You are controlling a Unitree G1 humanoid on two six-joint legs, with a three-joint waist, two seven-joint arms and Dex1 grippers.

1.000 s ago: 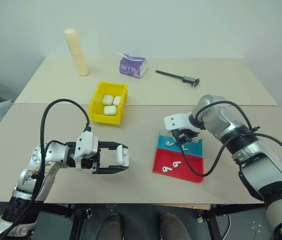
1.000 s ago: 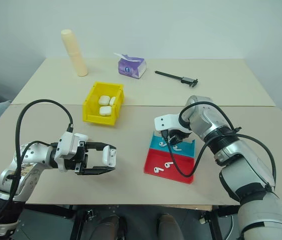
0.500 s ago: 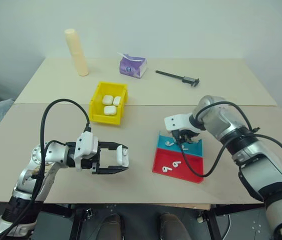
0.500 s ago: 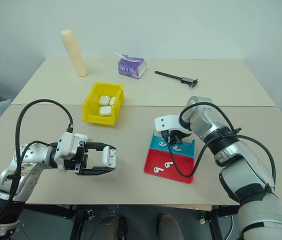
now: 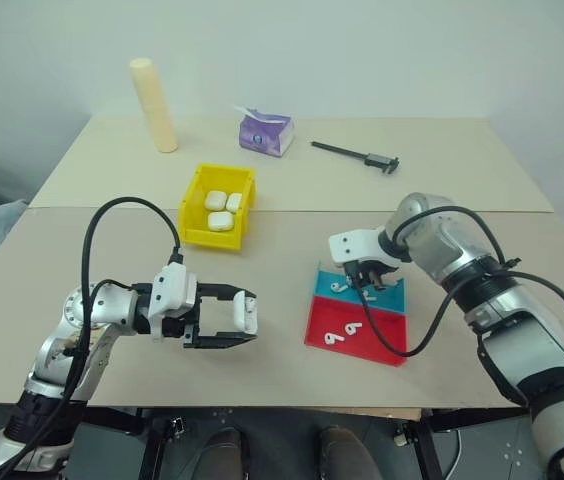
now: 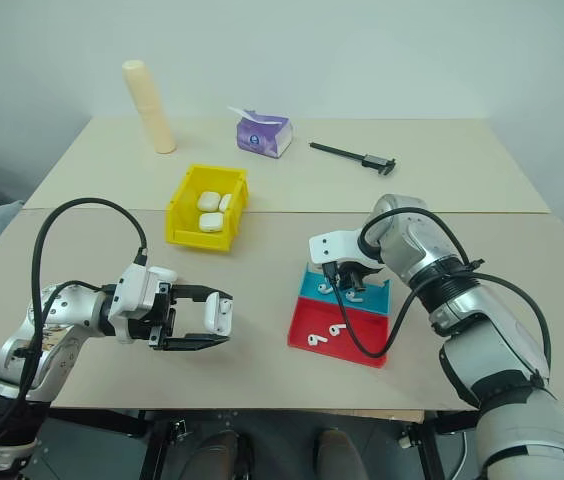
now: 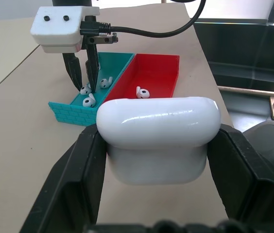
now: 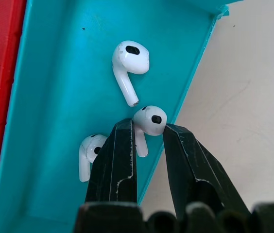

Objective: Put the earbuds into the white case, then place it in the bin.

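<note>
My left gripper (image 5: 245, 322) is shut on the white case (image 7: 159, 128), holding it level just above the table's near left part. The right gripper (image 5: 367, 286) points down into the teal half of the tray (image 8: 54, 97). Its black fingers (image 8: 120, 155) are shut on one of the earbuds (image 8: 149, 119), pinching it at the head. Two more earbuds (image 8: 129, 60) lie loose in the teal half beside it, and others (image 5: 342, 332) lie in the red half (image 5: 367, 338). The yellow bin (image 5: 190, 205) stands left of centre with three white cases (image 5: 220, 220) inside.
A cream cylinder (image 5: 152, 104), a purple tissue pack (image 5: 265, 132) and a black caliper (image 5: 357, 153) sit on the far table. A seam runs across between the two tabletops, beneath the bin. Bare tabletop lies between the left gripper and the tray.
The right gripper's fingers have drawn together around an earbud in the teal half. Both arms stayed where they were, and the left still holds the case.
</note>
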